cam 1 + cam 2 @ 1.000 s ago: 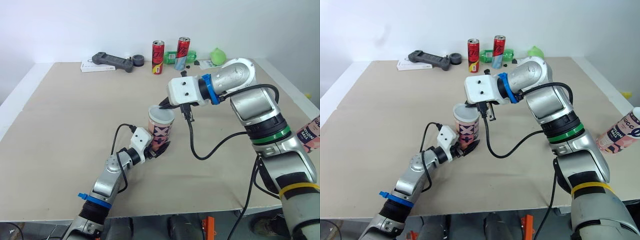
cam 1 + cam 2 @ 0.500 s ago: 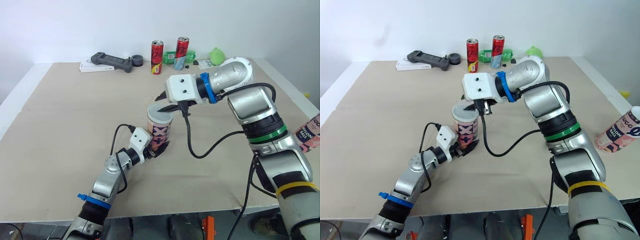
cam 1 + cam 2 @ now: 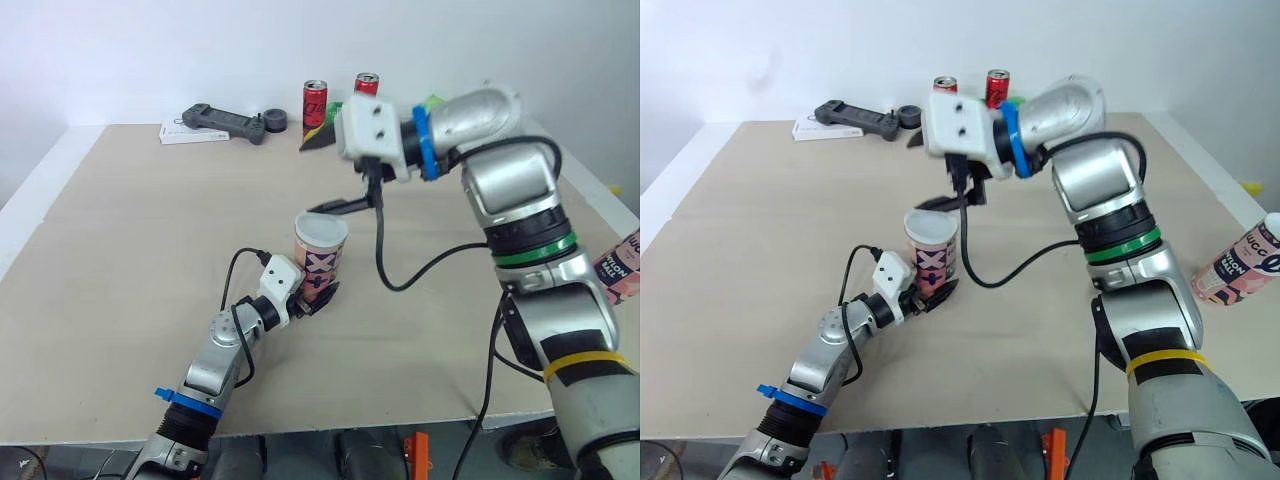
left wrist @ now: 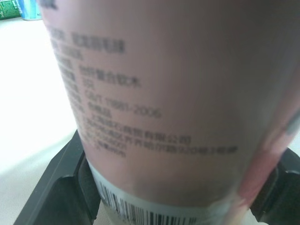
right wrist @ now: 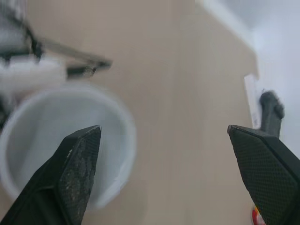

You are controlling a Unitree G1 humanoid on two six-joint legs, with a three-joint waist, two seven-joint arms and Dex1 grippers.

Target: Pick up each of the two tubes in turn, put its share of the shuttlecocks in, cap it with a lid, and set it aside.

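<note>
Gleaming silver shell on the right arm (image 3: 505,195), banded blue (image 3: 422,145), green (image 3: 530,258) and yellow (image 3: 585,368). White wrist housing (image 3: 368,130) with two dark screw holes, trailing a black cable (image 3: 380,250). Slimmer silver left arm (image 3: 222,352), blue clip (image 3: 185,398). Black cross-hatched fingers (image 5: 77,173) on the right end effector (image 5: 163,129).

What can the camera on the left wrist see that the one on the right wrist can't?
Left wrist view: the tube from the side, close up, with its small print and barcode, clamped between the black fingers of the left claw. Right wrist view: the tube's round white top from above, the right claw open over it, and a dark controller near the far edge of the table. Shared: the same tube and the table.
</note>
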